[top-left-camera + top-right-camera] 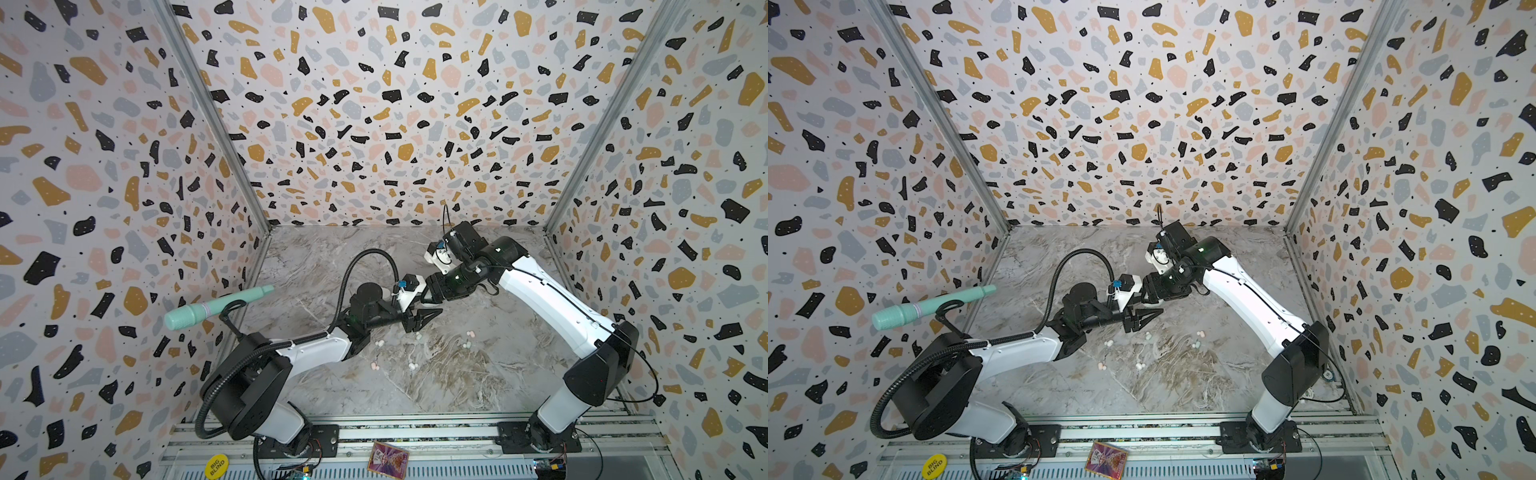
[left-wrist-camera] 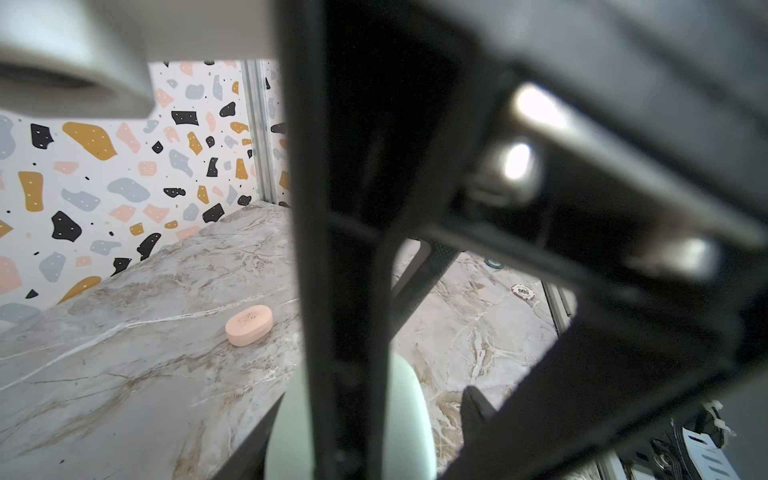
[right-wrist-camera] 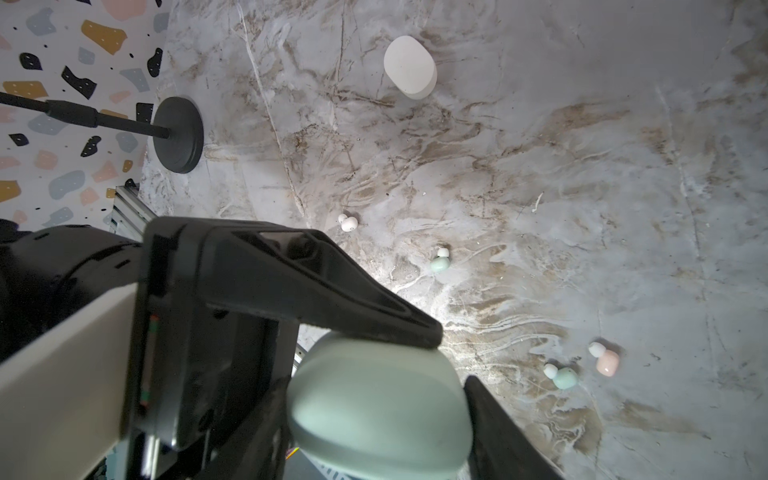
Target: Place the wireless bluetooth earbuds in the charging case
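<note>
My right claw (image 3: pixel 376 386) grips the mint charging case (image 3: pixel 380 415), my left claw (image 1: pixel 428 321) touches its top edge, how closed I cannot tell, and the earbuds (image 1: pixel 469 333) lie loose on the table (image 1: pixel 457 382) just nearer.

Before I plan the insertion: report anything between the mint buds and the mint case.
The case looks shut, so its lid is the barrier; it sits in the right gripper's jaws. The mint buds lie uncovered on the table.

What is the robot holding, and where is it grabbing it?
The right gripper pinches the mint case by its opposite sides. A finger of the left gripper lies on its upper edge; whether that one grips cannot be told.
</note>
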You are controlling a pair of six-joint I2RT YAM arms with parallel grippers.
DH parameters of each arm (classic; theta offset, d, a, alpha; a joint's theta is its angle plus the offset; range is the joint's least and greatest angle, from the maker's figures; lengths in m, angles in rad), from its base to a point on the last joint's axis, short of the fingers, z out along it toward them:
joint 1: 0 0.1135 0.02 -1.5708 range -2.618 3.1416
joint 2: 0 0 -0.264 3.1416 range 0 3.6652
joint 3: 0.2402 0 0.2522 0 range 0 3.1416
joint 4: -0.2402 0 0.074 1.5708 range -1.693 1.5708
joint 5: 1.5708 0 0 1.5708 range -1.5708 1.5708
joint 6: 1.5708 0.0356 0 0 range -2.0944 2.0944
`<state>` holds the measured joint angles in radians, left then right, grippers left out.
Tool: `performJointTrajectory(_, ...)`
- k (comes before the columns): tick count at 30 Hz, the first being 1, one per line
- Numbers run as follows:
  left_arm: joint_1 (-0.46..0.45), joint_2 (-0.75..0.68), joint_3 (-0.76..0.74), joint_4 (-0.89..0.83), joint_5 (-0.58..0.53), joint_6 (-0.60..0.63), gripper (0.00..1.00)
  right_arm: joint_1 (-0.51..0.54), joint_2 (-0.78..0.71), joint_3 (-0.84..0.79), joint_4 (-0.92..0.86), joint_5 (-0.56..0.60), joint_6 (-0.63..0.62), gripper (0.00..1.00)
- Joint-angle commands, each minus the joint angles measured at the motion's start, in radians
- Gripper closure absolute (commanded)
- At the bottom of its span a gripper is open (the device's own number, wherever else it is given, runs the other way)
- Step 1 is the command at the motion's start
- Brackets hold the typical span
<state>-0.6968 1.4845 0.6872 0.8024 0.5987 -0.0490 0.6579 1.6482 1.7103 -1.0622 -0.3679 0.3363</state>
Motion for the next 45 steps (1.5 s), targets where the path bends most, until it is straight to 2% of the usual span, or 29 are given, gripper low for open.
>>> performJointTrajectory(1,-0.005,-0.001,0.0,0.063,0.027,0.008,0.39,-0.009,-0.046,0.02,0.011,-0.032,0.011,0.39)
performJointTrajectory(14,-0.005,-0.002,-0.004,0.055,0.036,0.024,0.42,-0.029,-0.056,0.012,0.029,-0.074,0.028,0.39)
performJointTrajectory(22,-0.006,0.001,-0.008,0.069,0.038,0.023,0.51,-0.03,-0.059,0.013,0.035,-0.083,0.032,0.39)
performJointTrajectory(31,-0.005,0.008,-0.021,0.091,0.042,0.018,0.43,-0.036,-0.061,0.006,0.05,-0.119,0.052,0.39)
performJointTrajectory(45,-0.006,0.005,-0.035,0.12,0.027,0.021,0.46,-0.044,-0.066,-0.012,0.054,-0.144,0.061,0.39)
